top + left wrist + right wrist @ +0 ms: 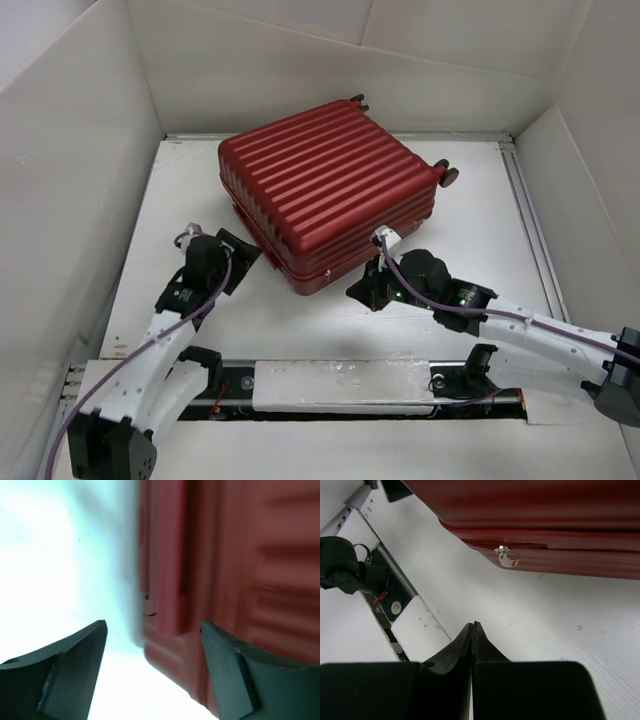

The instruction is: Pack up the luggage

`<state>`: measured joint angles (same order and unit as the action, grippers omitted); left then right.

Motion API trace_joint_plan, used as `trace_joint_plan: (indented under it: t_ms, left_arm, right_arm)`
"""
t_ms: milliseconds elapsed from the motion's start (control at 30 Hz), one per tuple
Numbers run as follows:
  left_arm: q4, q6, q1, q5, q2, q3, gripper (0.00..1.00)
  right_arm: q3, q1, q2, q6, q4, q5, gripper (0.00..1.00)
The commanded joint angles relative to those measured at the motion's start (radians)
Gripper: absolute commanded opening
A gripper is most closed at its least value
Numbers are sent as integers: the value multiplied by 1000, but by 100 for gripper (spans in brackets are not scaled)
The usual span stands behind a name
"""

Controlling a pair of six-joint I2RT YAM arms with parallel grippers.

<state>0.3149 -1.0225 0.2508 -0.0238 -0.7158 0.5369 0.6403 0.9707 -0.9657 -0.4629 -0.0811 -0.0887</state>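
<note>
The suitcase point(325, 190) lies flat and closed on the white table point(300, 325), a little beyond the middle, with its ribbed red shell facing up. It is turned at an angle, so one corner points to the arms. Its two dark wheels point(447, 176) are on the far right side. White walls point(80, 150) stand around the table. The left claw point(243, 252) is at the near left side of the suitcase, low and just beside the shell. In the left wrist view this claw point(154, 625) is open: its two dark fingers point(75, 665) stand wide apart, and the blurred red side of the suitcase point(225, 555) fills the right half of the picture beyond them. It is not possible to tell if the right finger touches the shell. The right claw point(362, 292) is at the near right side, close to the lower edge of the suitcase but apart from it. In the right wrist view this claw point(472, 626) is closed, the fingertips pressed together with nothing between them, over the bare table point(530, 610). Ahead of it a small silver zipper pull point(506, 556) hangs at the seam of the suitcase point(545, 510).
</note>
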Motion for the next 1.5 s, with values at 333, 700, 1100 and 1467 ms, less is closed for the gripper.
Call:
trace_joint_plan:
  t_ms: [333,700,1100,1467]
  left_arm:
    - [-450,-7,-220,237,-376,64,53]
    - [-499,119,-231,288,-667,156,41]
    - [-833,78,-171,301,-582,-131,0]
    - [-998,108,-104,378,-364,-443,0]
  right_arm:
    - [-89,11,150,-65,84,56,13]
    - [-70,11,67,-79,121,129,30]
    - [-148,49,-93,61,420,105,56]
    - [-389,59,-93,70,705,259,59]
